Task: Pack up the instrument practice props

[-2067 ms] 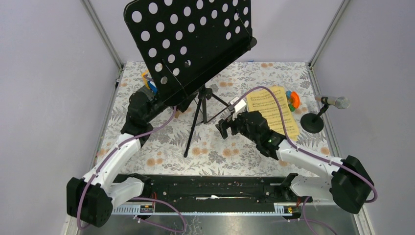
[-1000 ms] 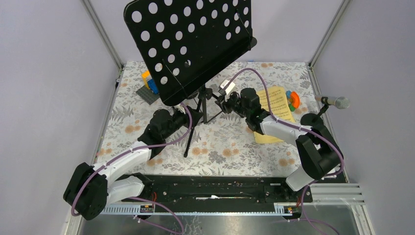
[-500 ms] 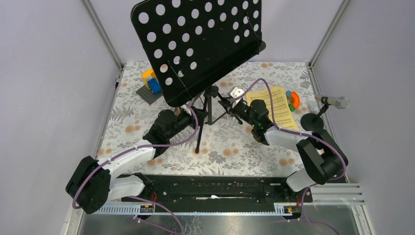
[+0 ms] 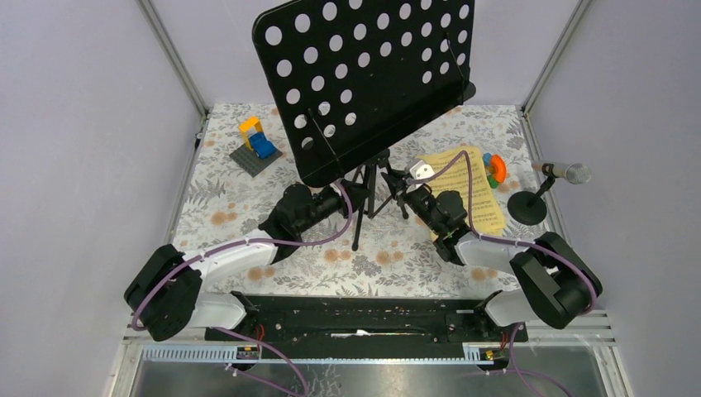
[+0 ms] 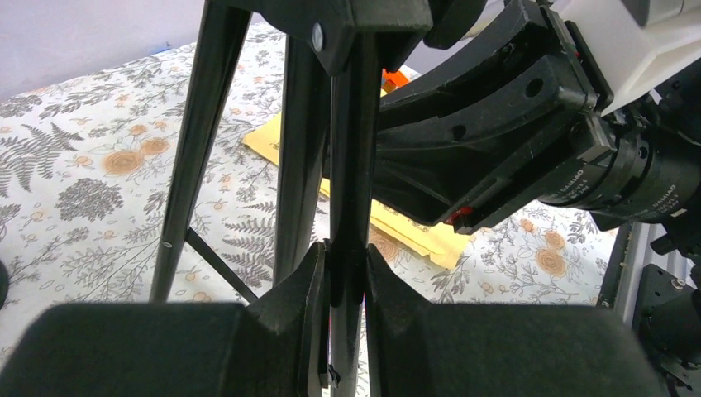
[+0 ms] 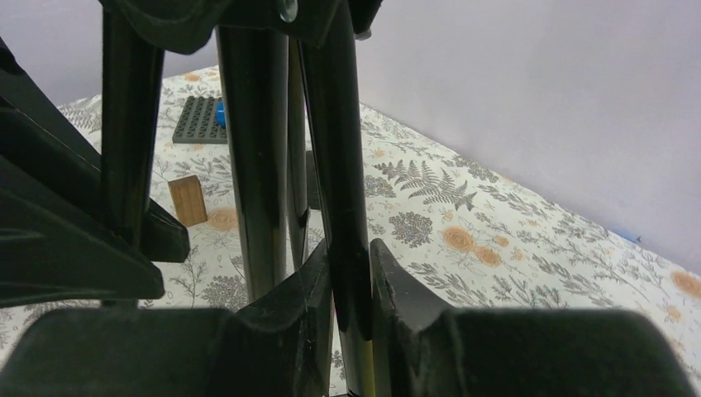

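— Now, whereabouts of the black perforated metal music rack with tripod legs (image 4: 372, 78)?

— Upright over the middle of the floral-patterned table (image 4: 215, 190), slightly toward the far side. Tall, matte black all over. Broad flat panel up top, punched with rows of round holes, tilted, with a narrow lip along the lower edge. Thin tubular legs splayed underneath, joined by slim braces. No telling about contact between feet and cloth.

— And the left gripper (image 5: 345, 265)?

— Clamped on one thin leg from the left, with a pad pressed to either side of the tube.

— Right gripper (image 6: 351, 265)?

— Likewise squeezed onto a leg, from the right, just across from the other claw.

— Rest of the set?

— Just right of the legs, yellow paper sheet-music pages (image 4: 484, 194) printed with staves, lying flat, partly hidden under the right arm. Farther right, near the table's edge, a silver microphone (image 4: 570, 172) perched on a short black post with a round disc base (image 4: 527, 207).

— Anything else around?

— Far left, a yellow-and-blue toy block build (image 4: 255, 141) on a grey plate. Beside the far right corner of the pages, a small orange-green-blue plastic toy (image 4: 494, 169).
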